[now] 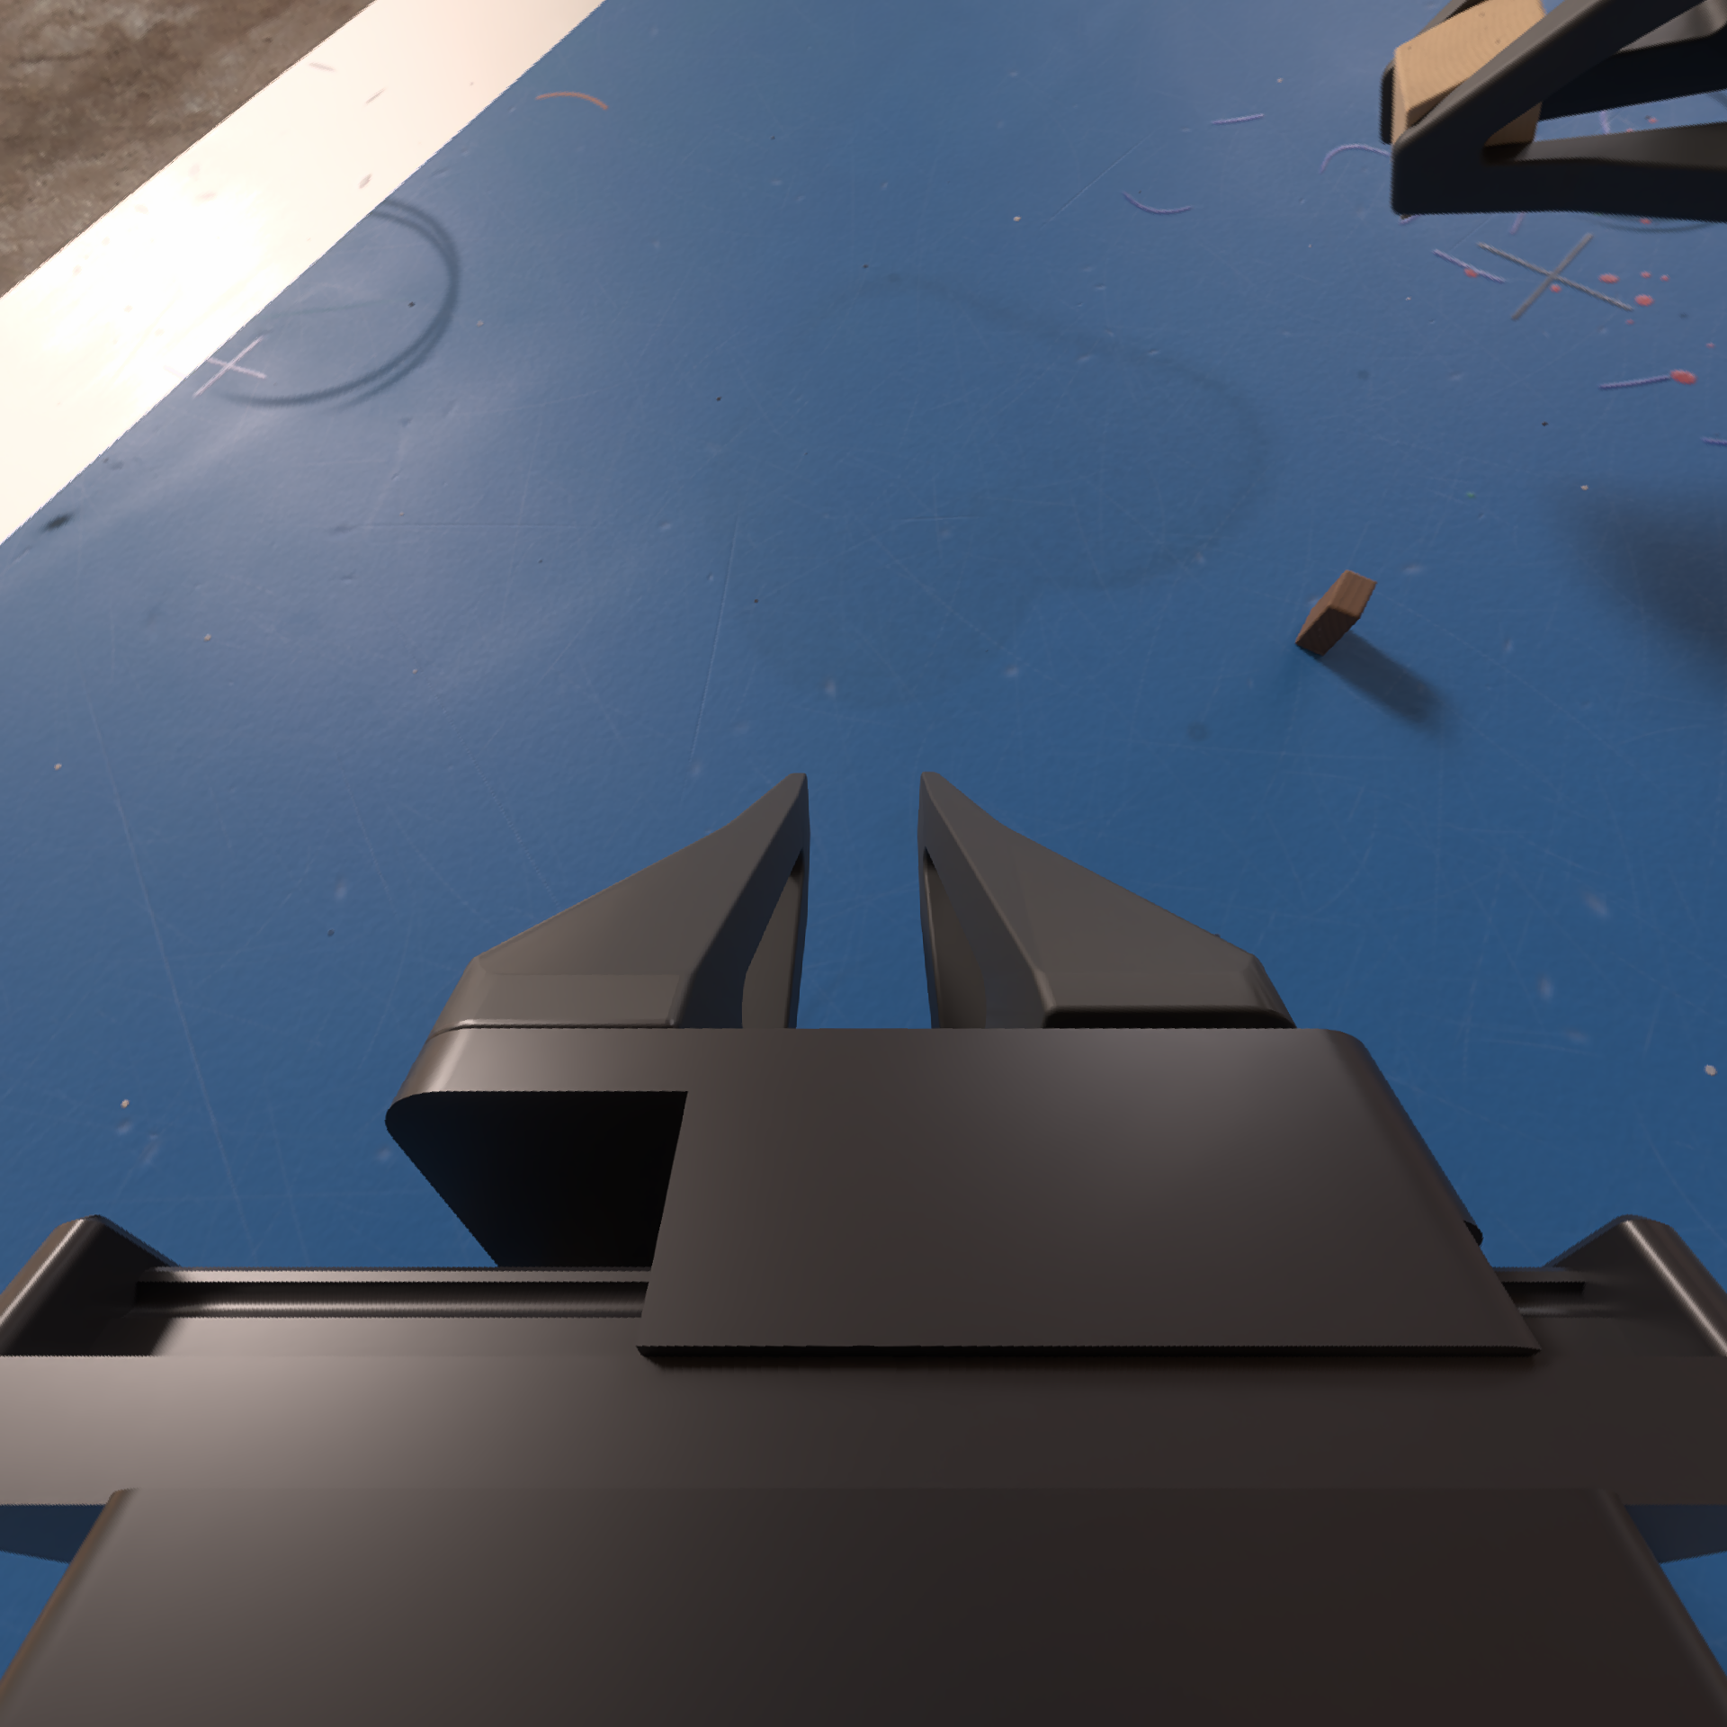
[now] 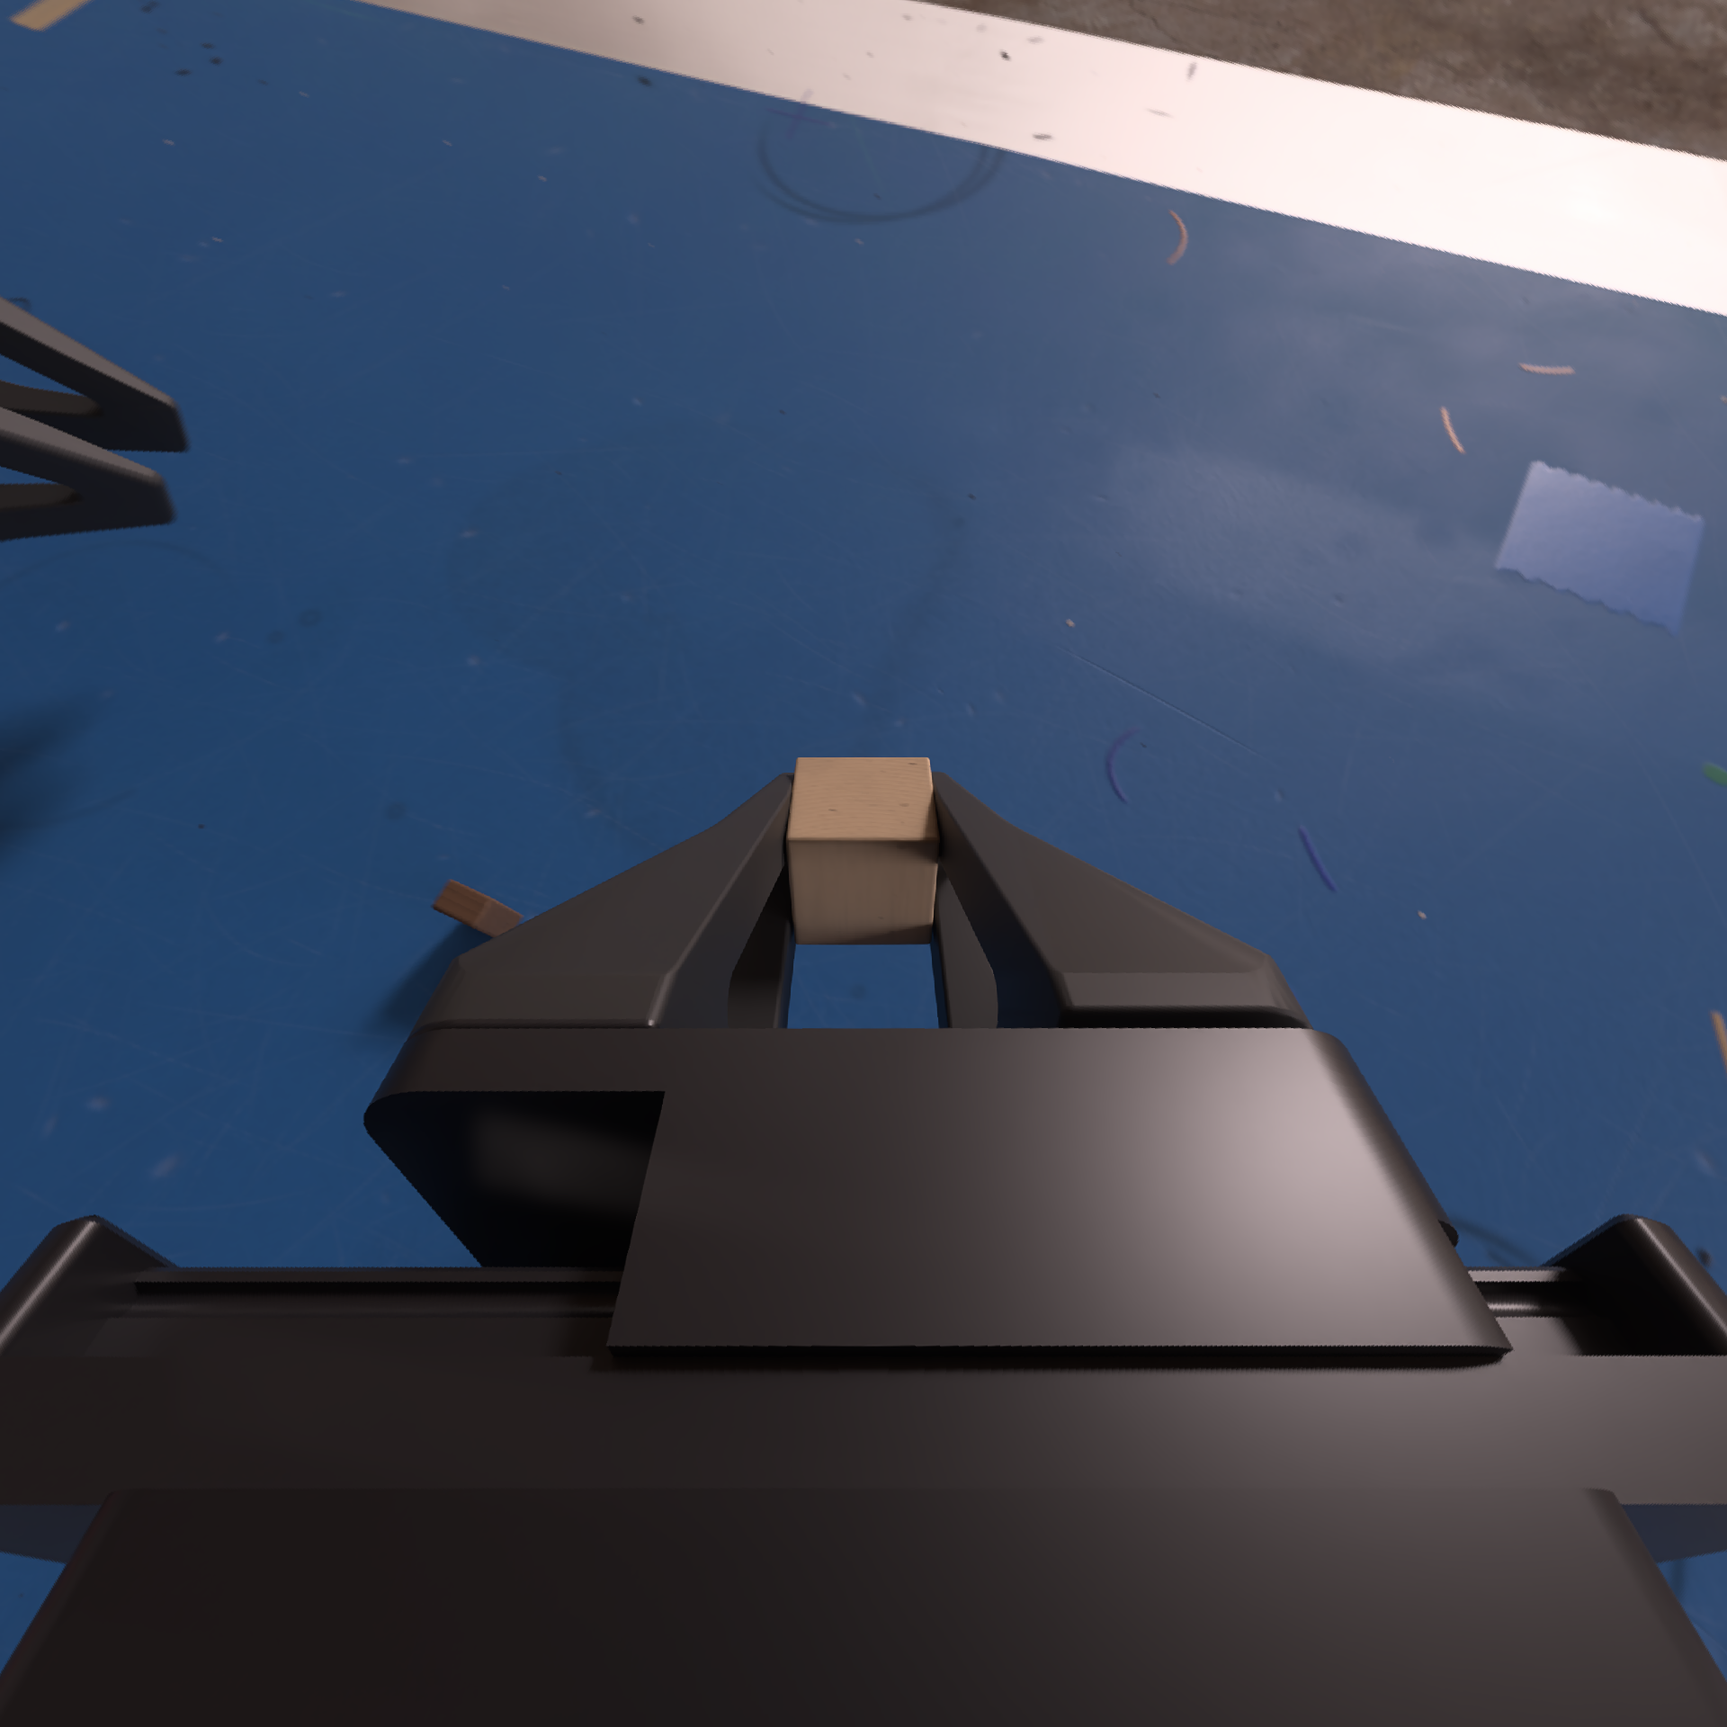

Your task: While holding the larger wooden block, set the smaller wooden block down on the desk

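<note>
Left tool slightly parted, empty; right tool grips larger block over scuffed blue desk.

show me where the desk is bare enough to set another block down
Widest bare patch: the blue desk ahead of the empty left gripper, between the white edge strip and the smaller wooden block. Also free: ahead of the right gripper holding the larger wooden block, short of the pale patch. Tightest between the grippers, around the smaller block.
</note>
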Tool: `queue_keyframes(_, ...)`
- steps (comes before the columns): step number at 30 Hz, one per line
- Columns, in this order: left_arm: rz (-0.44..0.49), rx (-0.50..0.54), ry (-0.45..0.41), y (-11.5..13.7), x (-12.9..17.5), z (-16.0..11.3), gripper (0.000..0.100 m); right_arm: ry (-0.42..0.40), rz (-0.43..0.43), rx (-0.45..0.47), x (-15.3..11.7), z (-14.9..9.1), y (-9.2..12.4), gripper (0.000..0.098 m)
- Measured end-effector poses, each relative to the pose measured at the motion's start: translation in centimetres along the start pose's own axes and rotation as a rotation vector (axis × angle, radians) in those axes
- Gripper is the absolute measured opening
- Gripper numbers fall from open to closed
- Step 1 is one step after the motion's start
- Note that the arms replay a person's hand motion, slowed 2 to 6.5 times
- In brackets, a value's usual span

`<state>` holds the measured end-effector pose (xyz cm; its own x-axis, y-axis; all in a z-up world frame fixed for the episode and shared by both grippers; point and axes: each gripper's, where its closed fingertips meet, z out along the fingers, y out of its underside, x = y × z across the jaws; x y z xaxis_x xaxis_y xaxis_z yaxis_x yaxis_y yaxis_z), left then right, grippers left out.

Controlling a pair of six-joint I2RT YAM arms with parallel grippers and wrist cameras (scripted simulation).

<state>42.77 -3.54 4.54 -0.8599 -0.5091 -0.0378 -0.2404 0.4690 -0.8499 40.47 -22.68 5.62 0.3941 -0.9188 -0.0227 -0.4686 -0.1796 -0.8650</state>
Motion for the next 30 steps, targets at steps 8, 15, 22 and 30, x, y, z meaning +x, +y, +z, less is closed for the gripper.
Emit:
queue_keyframes(8, 0.023, 0.002, 0.040, -0.8, 1.6, 0.4, 0.021, -0.108, -0.037, 0.025, -2.7, 1.0, -0.5, 0.0223)
queue_keyframes(15, 0.049, 0.011, 0.090, -1.7, 3.6, 0.7, 0.021, -0.236, -0.001, 0.062, -4.9, 1.1, -1.3, 0.0223)
queue_keyframes(22, 0.093, 0.068, 0.122, -3.9, 5.6, 1.1, 0.023, -0.349, 0.130, 0.125, -6.0, 0.9, -3.0, 0.0223)
queue_keyframes(30, 0.117, 0.089, 0.145, -5.3, 7.0, 2.1, 0.025, -0.445, 0.263, 0.157, -6.3, 0.7, -3.8, 0.0223)
